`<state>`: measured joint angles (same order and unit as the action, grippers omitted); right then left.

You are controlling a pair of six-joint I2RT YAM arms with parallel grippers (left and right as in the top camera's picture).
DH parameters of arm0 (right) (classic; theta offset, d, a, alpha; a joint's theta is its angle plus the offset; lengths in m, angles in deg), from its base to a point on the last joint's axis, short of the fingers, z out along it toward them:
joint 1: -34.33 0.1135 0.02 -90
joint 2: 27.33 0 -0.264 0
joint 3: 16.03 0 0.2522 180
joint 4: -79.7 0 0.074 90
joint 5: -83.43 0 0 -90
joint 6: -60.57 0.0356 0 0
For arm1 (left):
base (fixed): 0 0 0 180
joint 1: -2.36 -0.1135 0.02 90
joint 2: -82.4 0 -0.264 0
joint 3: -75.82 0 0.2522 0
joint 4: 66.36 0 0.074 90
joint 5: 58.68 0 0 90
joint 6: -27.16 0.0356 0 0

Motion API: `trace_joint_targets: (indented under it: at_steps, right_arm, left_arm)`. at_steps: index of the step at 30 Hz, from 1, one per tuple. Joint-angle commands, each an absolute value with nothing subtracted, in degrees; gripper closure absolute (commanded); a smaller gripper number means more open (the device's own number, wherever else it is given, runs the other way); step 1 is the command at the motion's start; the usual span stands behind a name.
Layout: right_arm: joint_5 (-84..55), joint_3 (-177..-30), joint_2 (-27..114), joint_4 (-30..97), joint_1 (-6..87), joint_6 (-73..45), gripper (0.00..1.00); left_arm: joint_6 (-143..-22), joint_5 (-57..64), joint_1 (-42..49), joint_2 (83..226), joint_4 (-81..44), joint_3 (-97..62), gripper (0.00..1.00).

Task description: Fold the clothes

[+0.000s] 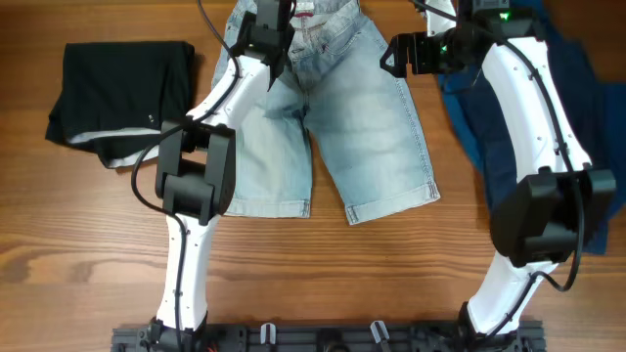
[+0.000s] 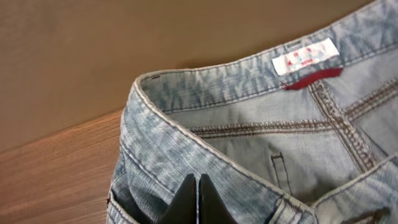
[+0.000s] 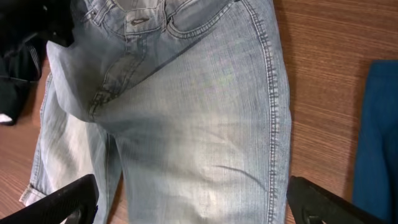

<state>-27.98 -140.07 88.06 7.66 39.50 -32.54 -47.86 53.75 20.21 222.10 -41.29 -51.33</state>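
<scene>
1. Pale-blue faded denim shorts lie on the brown wooden table, in the middle of its far half. The waistband is at the far edge and the legs point towards the arm bases.
2. Left gripper is over the left part of the waistband. Its black fingers are pressed together with no gap, tips right on the front waistband edge. I cannot tell whether denim is pinched between them.
3. The left wrist view looks into the open waist, where a white label with a red tab sits on the inner back band.
4. Right gripper is spread wide, its fingertips at the two lower corners of its wrist view. It holds nothing and hangs over the right edge of the shorts.
5. Black garment with white trim lies folded left of the shorts, apart from them.
6. Dark blue garment lies to the right, partly under the right arm.
</scene>
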Motion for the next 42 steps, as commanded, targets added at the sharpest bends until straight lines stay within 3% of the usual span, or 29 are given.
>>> trace_joint_targets:
  at_steps: [1, 2, 3, 4, 5, 6, 7, 9, 12, 21, 24, 28, 33, 38, 42]
  right_arm:
    - [-28.9, -140.1, 88.0, 7.6, 39.6, -33.8, 0.03]
    - [-28.9, -140.1, 88.0, 7.6, 39.6, -33.7, 0.03]
    - [-28.9, -139.9, 88.0, 7.1, 39.6, -33.7, 0.03]
    - [-28.9, -139.9, 88.0, 6.3, 39.6, -33.7, 0.05]
    - [-28.8, -139.9, 88.0, 4.8, 39.6, -32.4, 0.07]
    - [-28.3, -139.9, 88.0, 3.9, 39.6, -31.8, 0.07]
    - [-27.5, -139.9, 88.0, 1.9, 39.6, -31.4, 0.08]
    - [-25.4, -139.9, 87.9, -3.1, 39.6, -30.3, 0.1]
    - [-25.3, -139.9, 84.7, -8.7, 39.6, -27.8, 0.1]
    - [-16.5, -138.7, 67.3, -18.0, 39.6, -20.2, 0.1]
    - [-14.4, -130.5, 65.0, -15.4, 39.6, -18.7, 0.1]
    - [-14.4, -113.8, 64.5, -1.9, 39.6, -17.2, 0.1]
    - [-14.4, -101.7, 64.5, 9.1, 39.6, -17.1, 0.09]
    - [-14.4, -97.5, 64.6, 13.7, 39.6, -17.4, 0.09]
    - [-14.4, -97.5, 64.6, 13.6, 39.6, -17.5, 0.09]
  left_arm:
    - [-56.3, 55.2, 20.2, 219.8, -38.6, -53.8, 0.96]
    - [-60.6, 55.2, 20.2, 218.5, -35.3, -53.8, 0.96]
    - [-65.9, 54.9, 20.2, 216.2, -29.5, -53.8, 0.83]
    - [-69.4, 53.4, 20.3, 214.0, -24.4, -53.8, 0.67]
    - [-75.4, 47.2, 20.3, 209.0, -13.2, -53.8, 0.41]
    - [-78.9, 42.4, 20.3, 205.8, -6.4, -53.8, 0.29]
    - [-81.3, 38.1, 20.2, 202.5, 1.0, -53.8, 0.21]
    - [-83.0, 36.0, 20.2, 197.5, 15.4, -53.8, 0.16]
    - [-89.9, 37.1, 20.3, 192.9, 32.3, -53.8, 0.16]
    - [-101.6, 39.0, 25.2, 178.6, 35.5, -44.0, 0.14]
    - [-106.1, 38.8, 25.3, 172.7, 28.4, -29.8, 0.11]
    - [-109.8, 37.7, 23.4, 171.0, 13.1, -9.9, 0.12]
    - [-110.5, 35.2, 22.0, 171.0, -0.1, 4.1, 0.19]
    - [-111.5, 35.3, 22.0, 171.5, -9.3, 12.5, 0.26]
    - [-111.5, 35.7, 22.0, 171.8, -15.3, 17.7, 0.23]
